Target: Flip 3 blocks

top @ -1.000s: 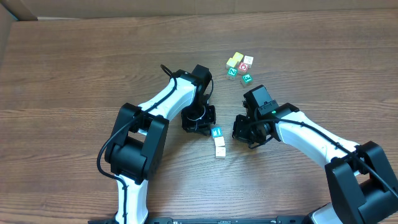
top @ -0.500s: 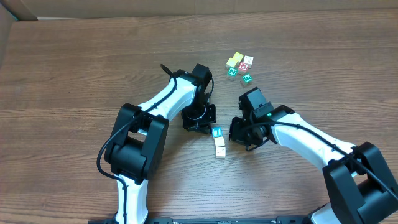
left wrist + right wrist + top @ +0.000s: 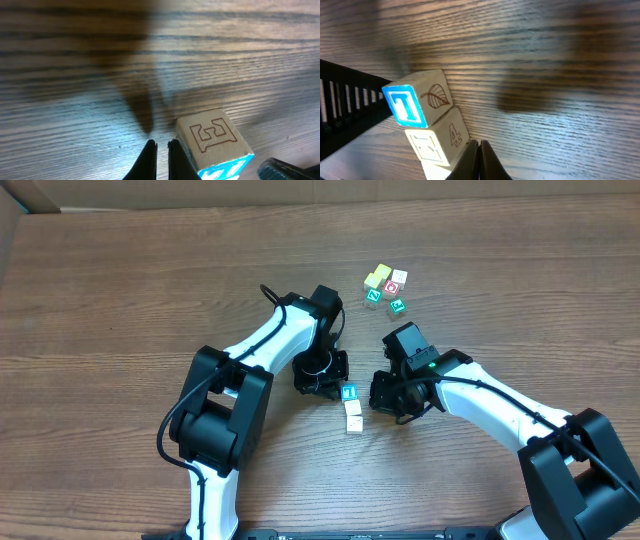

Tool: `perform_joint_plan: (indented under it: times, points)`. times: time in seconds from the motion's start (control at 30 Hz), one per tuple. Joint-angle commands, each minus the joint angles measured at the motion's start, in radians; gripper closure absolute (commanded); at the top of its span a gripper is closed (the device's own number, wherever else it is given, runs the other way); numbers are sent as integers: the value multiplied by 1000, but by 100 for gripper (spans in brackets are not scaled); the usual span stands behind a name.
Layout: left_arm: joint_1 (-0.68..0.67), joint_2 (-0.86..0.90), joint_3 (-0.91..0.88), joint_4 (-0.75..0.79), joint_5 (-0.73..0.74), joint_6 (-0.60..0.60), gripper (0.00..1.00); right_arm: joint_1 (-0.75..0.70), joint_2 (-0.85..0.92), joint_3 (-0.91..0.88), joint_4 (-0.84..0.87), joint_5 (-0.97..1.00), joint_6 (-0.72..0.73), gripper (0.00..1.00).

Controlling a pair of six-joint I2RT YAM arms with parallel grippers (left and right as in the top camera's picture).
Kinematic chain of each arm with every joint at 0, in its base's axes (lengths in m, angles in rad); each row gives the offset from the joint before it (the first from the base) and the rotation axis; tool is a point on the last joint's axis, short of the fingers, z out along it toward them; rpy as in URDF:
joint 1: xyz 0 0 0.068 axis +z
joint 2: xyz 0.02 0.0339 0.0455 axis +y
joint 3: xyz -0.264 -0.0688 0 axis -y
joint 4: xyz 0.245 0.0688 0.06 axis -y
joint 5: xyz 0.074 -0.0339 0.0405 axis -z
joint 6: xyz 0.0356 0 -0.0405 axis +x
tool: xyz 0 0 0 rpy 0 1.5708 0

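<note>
Three small wooden blocks lie in a short row on the wood-grain worktop [image 3: 120, 280], between the two arms. A blue-faced block [image 3: 349, 392] touches a pale block [image 3: 354, 408], and a third block [image 3: 354, 424] follows in line. The left jaws are pressed together, holding nothing, just beside the blue-faced block, whose bare side bears an outlined letter. The right jaws, likewise pressed together and holding nothing, sit beside the pale block, which is stamped with a 4. A cluster of coloured cubes [image 3: 385, 287] lies well apart.

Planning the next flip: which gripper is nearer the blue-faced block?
Left. The left gripper, shut, sits close beside the blue-faced block; the right gripper, shut, is by the neighbouring block marked 4, farther off.
</note>
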Motion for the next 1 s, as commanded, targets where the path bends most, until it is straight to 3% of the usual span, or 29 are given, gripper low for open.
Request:
perform_joint_plan:
  times: [0.0,0.67,0.97]
  points:
    - [-16,-4,-5,1,18,-15,96,17,9,13,17,9,-3,96]
    - [-21,-4,-5,-48,-49,-12,96,35,9,13,24,37,-4,96]
    - [-28,-4,-5,-53,-3,1,96,35,9,13,24,36,-4,96]
